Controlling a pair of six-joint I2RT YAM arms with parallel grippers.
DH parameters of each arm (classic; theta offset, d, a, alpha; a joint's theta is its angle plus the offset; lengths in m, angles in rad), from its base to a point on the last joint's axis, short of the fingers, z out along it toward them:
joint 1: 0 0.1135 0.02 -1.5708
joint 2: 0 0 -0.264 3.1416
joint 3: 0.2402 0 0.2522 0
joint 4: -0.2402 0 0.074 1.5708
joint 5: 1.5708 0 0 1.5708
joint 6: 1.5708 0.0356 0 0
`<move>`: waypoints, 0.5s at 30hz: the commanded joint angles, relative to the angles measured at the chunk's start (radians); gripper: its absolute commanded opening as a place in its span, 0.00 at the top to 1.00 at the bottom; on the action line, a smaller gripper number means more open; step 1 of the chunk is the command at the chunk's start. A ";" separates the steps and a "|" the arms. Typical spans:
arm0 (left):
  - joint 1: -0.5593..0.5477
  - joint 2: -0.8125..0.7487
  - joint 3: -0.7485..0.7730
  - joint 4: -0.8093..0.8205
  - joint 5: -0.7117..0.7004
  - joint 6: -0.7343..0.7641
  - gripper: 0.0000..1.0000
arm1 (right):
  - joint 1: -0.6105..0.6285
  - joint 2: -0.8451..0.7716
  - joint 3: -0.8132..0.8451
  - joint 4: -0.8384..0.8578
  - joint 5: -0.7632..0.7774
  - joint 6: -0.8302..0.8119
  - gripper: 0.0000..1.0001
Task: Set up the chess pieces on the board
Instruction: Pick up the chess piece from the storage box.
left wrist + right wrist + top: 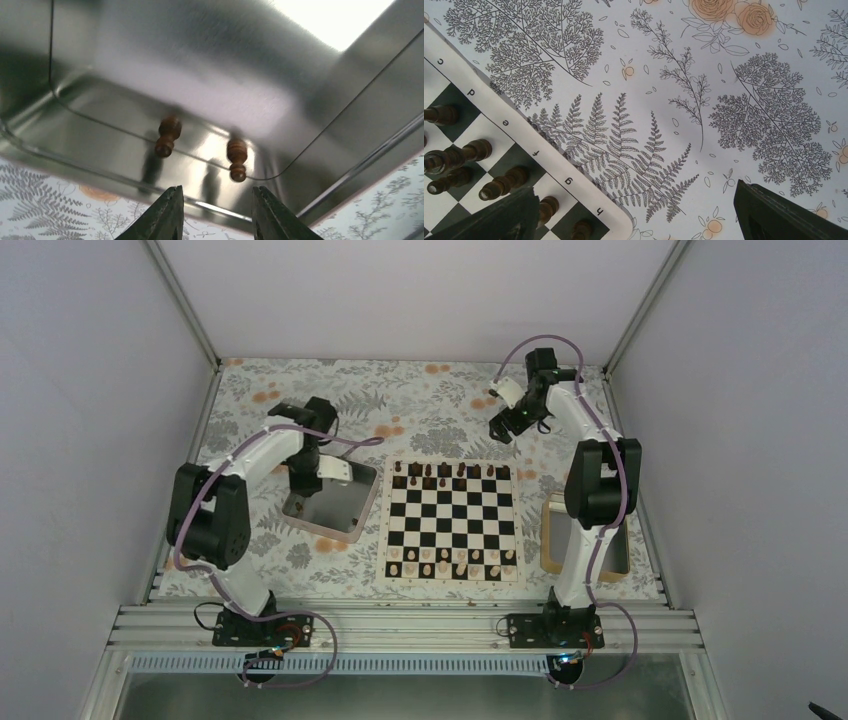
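The board [450, 525] lies mid-table. Dark brown chess pieces [445, 472] stand along its far rows and pale cream ones along its near rows. Three dark pieces lie on their sides in the metal tray [366, 502]: two [167, 136] at left, the other [236, 159] at right. My left gripper [300, 500] hangs over that tray. In the left wrist view the left gripper [216, 202] is open and empty, just short of the two pieces at left. My right gripper [498, 425] hovers wide open beyond the board's far right corner [549, 165], where standing dark pieces [454, 155] show.
A flowered cloth [440, 410] covers the table. A wooden-rimmed tray [550, 535] lies right of the board, partly behind the right arm. White walls close in the left, back and right. A metal rail [400, 625] runs along the near edge.
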 commanded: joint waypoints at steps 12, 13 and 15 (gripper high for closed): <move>0.130 -0.040 -0.090 0.270 0.102 0.217 0.65 | 0.017 0.003 -0.004 -0.008 -0.019 -0.013 0.00; 0.130 -0.034 -0.087 0.272 0.111 0.221 0.65 | 0.018 0.003 -0.004 -0.009 -0.019 -0.012 0.00; 0.130 -0.022 -0.088 0.276 0.113 0.229 0.65 | 0.017 0.005 -0.004 -0.008 -0.016 -0.012 0.00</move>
